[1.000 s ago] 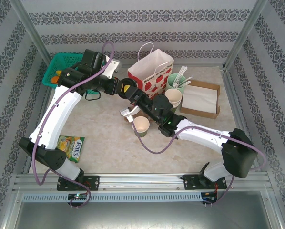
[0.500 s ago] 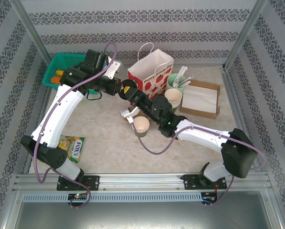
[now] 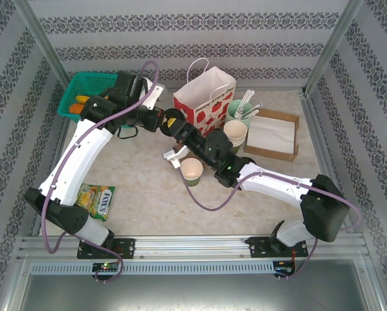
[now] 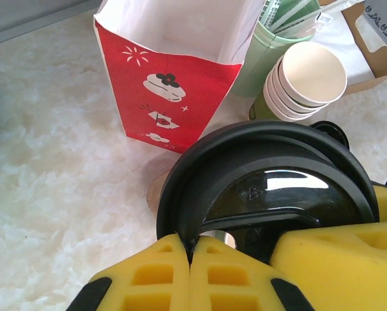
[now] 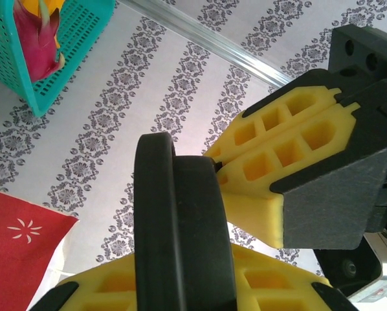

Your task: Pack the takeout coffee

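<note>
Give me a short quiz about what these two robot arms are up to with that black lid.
1. True or false: the red paper bag stands upright with its top open.
2. What pinches the rim of the black lid? A) nothing B) the left hand C) a clip
3. Fill in: the lidless cup near the arms stands on the ___.
Key: 1 true. 2 B. 3 table.
</note>
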Robot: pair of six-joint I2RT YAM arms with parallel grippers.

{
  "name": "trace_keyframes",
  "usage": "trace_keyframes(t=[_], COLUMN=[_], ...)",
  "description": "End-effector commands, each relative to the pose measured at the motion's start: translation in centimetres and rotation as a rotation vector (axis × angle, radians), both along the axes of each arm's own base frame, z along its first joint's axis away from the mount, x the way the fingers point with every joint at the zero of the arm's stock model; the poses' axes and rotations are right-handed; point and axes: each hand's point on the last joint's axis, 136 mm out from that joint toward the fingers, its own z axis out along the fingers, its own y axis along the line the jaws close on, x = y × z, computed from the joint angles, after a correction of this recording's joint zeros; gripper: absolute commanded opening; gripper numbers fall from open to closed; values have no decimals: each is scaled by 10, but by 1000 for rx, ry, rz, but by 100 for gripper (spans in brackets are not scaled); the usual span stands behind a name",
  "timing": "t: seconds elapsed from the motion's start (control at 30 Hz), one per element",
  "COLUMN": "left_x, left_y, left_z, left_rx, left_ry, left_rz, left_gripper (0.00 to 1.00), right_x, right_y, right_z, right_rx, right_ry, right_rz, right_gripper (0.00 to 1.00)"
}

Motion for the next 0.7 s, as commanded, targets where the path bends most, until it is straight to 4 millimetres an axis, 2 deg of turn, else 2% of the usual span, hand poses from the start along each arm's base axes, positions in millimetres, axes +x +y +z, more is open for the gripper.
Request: trace_keyframes(t=[0.0,0.07,0.2,0.43,0.5,0.67], left_x=[6,8,10,17,20,22], left_y=[7,13,23,38,44,46], left_z=[32,36,39,38,36,28], left_rx=[-9,-1,20,56,76,69], left_ry=[-151,-179,-209,-244,-249,-230], left_rz=[39,74,121,209,249,277], left_gripper=[0,0,0,0,0,0], right_x=[-5,-3,4,9,5,-15], right_y=[0,-1,-8,-21,-26,-35], right_z=[3,2,-2,-10,-8,2], right_rx=[20,26,42,144,227,543], right_ry=[26,35,87,219,332,609], right_rz=[6,-5,-62,-157,-168,-108], right_gripper=[18,26,58,73,97,98])
